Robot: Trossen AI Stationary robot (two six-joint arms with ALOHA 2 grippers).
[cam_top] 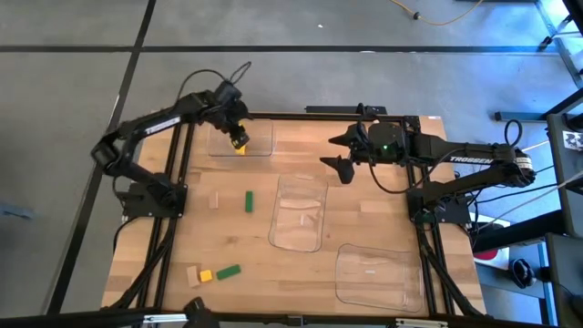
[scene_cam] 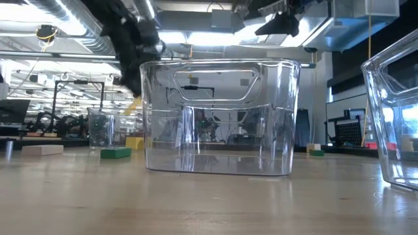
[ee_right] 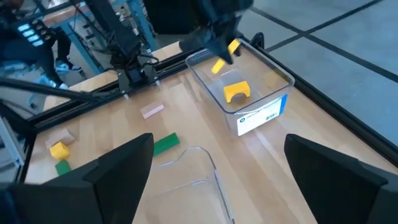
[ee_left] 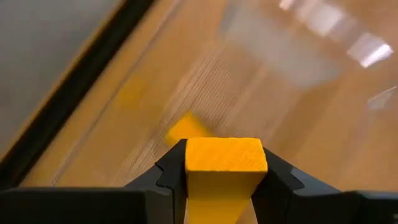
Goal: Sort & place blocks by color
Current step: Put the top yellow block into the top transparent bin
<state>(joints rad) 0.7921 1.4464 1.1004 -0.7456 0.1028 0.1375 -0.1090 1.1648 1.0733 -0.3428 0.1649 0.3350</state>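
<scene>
My left gripper (cam_top: 238, 138) hovers over the clear far-left tray (cam_top: 262, 149), shut on a yellow block (ee_left: 225, 158). A second yellow block (ee_right: 236, 91) rests on that tray's floor. On the bare table lie a green block (cam_top: 248, 201) and a pale tan block (cam_top: 216, 199). Near the near-left corner lie a tan block (cam_top: 192, 275), a yellow block (cam_top: 206, 274) and a green block (cam_top: 228, 271). My right gripper (cam_top: 342, 157) is open, raised over the table's far middle and touching nothing. My left gripper pinches the yellow block (ee_right: 224, 57) between its two fingers (ee_left: 168, 171), one on each of two opposite side faces. The fingers point slanting downward over the tray. The block is lifted clear, above the tray's floor.
A clear tray (cam_top: 299, 211) stands in the table's middle and another (cam_top: 378, 273) at the near right; both show large in the low view (scene_cam: 219, 117). Bare wood lies between the trays and the loose blocks. Black frame rails (cam_top: 173, 196) run along the table's left and right sides.
</scene>
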